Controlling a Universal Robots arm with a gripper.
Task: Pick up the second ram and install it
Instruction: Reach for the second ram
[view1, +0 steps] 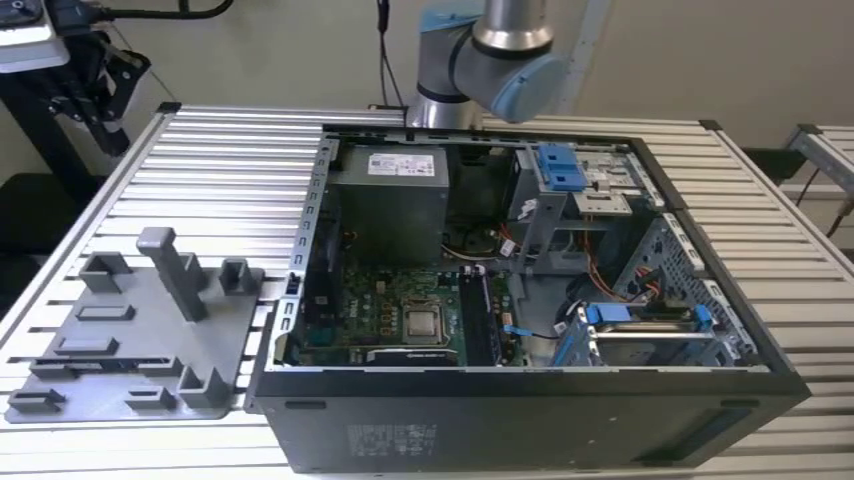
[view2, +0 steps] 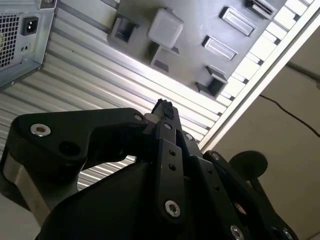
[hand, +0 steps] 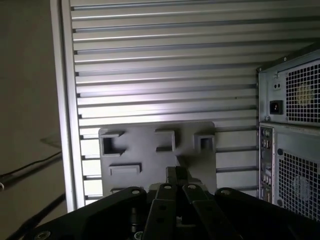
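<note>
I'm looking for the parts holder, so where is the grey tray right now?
In the exterior view, the grey tray lies flat on the slatted table at that view's left, close beside the open computer case.

free: ribbed table (view1: 227, 160) beside grey tray (view1: 147, 330) | blocked: tall tray post (view1: 171, 272), case wall (view1: 310, 250), drive cage (view1: 561, 200)

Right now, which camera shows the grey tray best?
The exterior view: the whole tray shows beside the case, blocks and all. In the first wrist view the end effector hides part of it; the second wrist view cuts it off at the frame edge.
</note>
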